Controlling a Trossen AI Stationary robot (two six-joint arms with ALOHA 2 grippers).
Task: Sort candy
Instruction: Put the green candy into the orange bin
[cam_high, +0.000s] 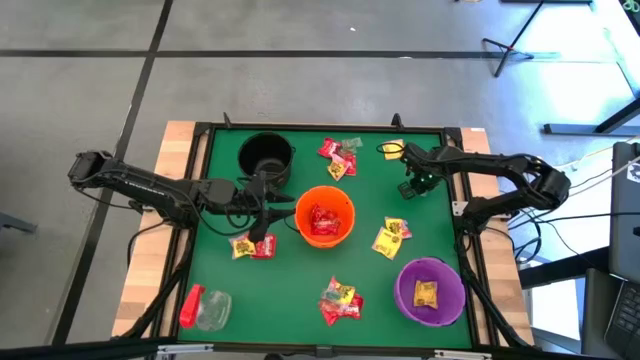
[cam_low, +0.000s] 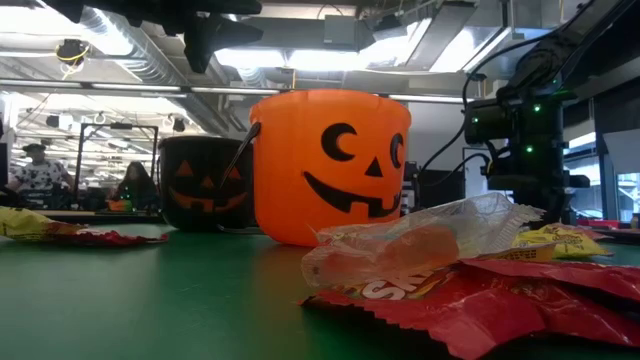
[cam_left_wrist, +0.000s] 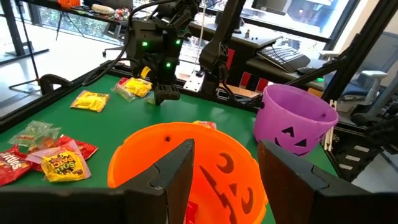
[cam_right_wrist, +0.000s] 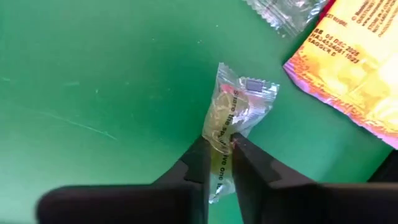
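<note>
One candy (cam_right_wrist: 233, 118) is pinched by the right hand (cam_right_wrist: 219, 163); left hand (cam_left_wrist: 224, 168), fingers apart, hides part of the orange bucket (cam_left_wrist: 149, 163).

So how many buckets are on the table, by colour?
Black bucket: 1
Orange bucket: 1
Purple bucket: 1
Total: 3

A robotics lab: exposed ceiling ducts (cam_low: 150, 45), tripod stands (cam_high: 520, 40) (concrete floor) and cluttered desks (cam_left_wrist: 273, 37).
</note>
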